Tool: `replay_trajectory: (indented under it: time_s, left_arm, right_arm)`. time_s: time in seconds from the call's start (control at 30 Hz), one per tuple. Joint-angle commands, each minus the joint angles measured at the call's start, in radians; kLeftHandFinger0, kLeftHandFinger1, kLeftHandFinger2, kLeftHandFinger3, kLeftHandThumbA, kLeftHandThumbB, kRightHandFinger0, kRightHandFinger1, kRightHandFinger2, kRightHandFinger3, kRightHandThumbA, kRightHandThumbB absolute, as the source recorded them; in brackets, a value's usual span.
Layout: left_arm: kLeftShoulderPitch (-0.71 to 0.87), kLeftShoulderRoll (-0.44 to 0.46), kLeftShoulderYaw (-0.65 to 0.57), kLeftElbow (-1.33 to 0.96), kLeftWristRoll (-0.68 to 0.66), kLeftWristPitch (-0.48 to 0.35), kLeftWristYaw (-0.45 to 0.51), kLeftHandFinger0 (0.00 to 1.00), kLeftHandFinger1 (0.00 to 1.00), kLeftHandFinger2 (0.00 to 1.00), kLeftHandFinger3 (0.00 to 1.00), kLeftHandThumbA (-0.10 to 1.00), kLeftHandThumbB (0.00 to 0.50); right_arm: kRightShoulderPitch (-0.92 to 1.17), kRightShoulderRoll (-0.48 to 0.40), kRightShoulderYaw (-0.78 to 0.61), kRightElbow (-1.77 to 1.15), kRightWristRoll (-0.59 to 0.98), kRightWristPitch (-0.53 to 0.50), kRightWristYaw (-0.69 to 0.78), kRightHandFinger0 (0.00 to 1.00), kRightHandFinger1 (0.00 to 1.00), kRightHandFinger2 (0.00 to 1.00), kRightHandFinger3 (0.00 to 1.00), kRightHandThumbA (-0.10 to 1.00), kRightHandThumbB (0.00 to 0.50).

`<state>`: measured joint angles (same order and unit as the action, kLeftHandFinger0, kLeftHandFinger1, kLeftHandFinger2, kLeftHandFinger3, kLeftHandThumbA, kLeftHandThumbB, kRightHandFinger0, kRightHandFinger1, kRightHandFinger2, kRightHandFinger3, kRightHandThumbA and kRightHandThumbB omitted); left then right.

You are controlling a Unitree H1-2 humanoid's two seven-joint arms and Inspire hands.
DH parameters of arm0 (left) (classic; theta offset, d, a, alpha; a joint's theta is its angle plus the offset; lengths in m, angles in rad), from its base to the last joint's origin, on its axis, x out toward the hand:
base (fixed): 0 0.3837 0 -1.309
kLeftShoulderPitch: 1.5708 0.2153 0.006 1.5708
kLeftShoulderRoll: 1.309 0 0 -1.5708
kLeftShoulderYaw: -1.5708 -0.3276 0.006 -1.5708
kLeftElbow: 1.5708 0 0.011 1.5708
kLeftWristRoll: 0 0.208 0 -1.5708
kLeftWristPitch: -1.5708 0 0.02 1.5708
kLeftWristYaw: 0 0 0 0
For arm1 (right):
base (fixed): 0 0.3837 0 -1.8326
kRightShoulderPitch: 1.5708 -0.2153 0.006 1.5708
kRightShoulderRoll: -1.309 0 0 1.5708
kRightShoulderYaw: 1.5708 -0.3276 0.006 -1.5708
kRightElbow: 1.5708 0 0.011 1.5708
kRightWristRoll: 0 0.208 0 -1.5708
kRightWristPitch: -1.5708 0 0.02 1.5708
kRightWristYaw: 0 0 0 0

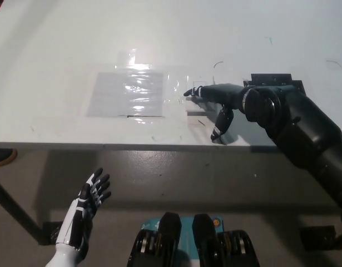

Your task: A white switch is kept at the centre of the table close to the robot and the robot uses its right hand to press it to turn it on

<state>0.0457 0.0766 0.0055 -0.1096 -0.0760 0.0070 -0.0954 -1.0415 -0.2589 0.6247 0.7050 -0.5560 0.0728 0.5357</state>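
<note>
The white switch (197,95) lies flat on the white table (59,50), near the front edge at the middle, and is hard to tell from the tabletop. My black right hand (219,105) reaches in from the right. One finger stretches left with its tip on the switch's left part; the others hang apart toward the table edge. It holds nothing. My white left hand (84,208) rests below the table's front edge at lower left, its fingers spread.
A shiny clear plastic sheet (126,92) is taped to the table left of the switch. The table's front edge (104,144) runs across the middle of the picture, with floor below it. A dark table leg (12,208) slants at lower left.
</note>
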Motion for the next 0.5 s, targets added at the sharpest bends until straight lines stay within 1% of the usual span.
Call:
replay_trajectory:
  time_s: [0.0, 0.13, 0.2, 0.27, 0.47]
  left_arm:
    - [-0.013, 0.009, -0.002, -0.031, 0.0, -0.015, -0.007, 1.0, 1.0, 1.0, 1.0, 1.0, 0.009]
    - [-0.02, 0.007, 0.001, -0.031, -0.004, -0.018, -0.006, 1.0, 1.0, 1.0, 1.0, 1.0, 0.001]
    - [-0.022, 0.009, 0.002, -0.031, -0.001, -0.008, -0.004, 1.0, 1.0, 1.0, 1.0, 1.0, 0.016]
    - [-0.023, 0.01, 0.002, -0.028, 0.003, -0.019, -0.004, 1.0, 1.0, 1.0, 1.0, 1.0, 0.0]
    - [-0.018, 0.011, 0.002, -0.031, 0.001, -0.018, -0.006, 1.0, 1.0, 1.0, 1.0, 1.0, 0.006]
  right_arm:
    - [-0.015, -0.011, -0.004, -0.011, -0.026, -0.025, -0.008, 1.0, 1.0, 1.0, 1.0, 1.0, 0.365]
    - [-0.013, -0.007, -0.002, -0.009, -0.034, -0.029, -0.006, 1.0, 1.0, 1.0, 1.0, 1.0, 0.359]
    - [-0.005, -0.004, 0.001, -0.017, -0.037, -0.024, 0.004, 1.0, 1.0, 1.0, 1.0, 1.0, 0.358]
    - [0.001, -0.005, 0.003, -0.031, -0.041, -0.01, 0.02, 1.0, 1.0, 1.0, 1.0, 1.0, 0.354]
    - [0.022, -0.012, 0.001, -0.04, -0.045, 0.001, 0.034, 1.0, 1.0, 1.0, 1.0, 1.0, 0.354]
